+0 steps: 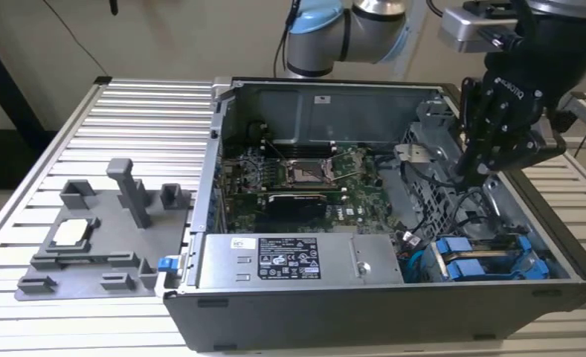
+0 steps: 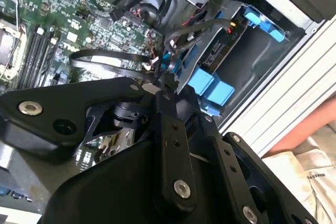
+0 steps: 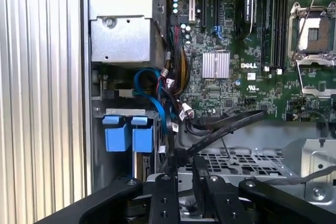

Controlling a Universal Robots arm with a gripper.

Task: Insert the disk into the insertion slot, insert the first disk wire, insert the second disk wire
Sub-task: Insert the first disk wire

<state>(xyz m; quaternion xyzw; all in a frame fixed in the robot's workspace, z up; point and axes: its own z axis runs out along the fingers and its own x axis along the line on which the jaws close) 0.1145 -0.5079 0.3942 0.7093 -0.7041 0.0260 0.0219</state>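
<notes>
Disk (image 1: 471,265) sits in the insertion slot (image 1: 427,262) near the tool (image 1: 468,175), which pinches a black wire (image 3: 226,129).

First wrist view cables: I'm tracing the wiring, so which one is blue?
The blue cable looping between the silver power-supply box and the blue carrier tabs. The flat cables nearby are black; the wire bundle beside it is yellow and black.
</notes>
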